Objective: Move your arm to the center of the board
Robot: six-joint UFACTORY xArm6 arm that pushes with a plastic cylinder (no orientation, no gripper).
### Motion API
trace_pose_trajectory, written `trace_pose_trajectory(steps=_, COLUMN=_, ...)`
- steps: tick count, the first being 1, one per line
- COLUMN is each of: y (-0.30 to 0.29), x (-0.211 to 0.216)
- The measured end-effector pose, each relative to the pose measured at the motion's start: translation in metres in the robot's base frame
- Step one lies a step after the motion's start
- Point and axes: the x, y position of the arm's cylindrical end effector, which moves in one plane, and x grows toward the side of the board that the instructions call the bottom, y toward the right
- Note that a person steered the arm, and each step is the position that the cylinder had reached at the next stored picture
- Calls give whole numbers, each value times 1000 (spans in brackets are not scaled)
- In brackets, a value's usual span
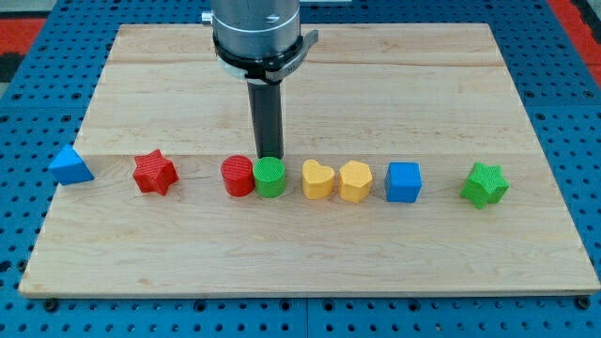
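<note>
My tip [269,157] sits right behind the green cylinder [269,176], touching or just shy of it, roughly mid-board. No pincer on this arm, only the bare rod, so nothing opens or closes. The task's thing is the arm itself: stiff, dark, hanging straight from a grey collar. Nothing needs gripping. The blocks look light and likely to skid on the smooth wooden surface [376,84]. The red cylinder [238,176] touches the green one, so a careless slide would probably shove both.
</note>
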Motion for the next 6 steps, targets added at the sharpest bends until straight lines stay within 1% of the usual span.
trace_pose_trajectory(steps=1, y=0, x=3)
trace_pose_trajectory(steps=2, y=2, x=-16)
trace_pose_trajectory(steps=3, y=12, x=-52)
trace_pose_trajectory(steps=5, y=27, x=-107)
trace_pose_trajectory(steps=6, y=29, x=-112)
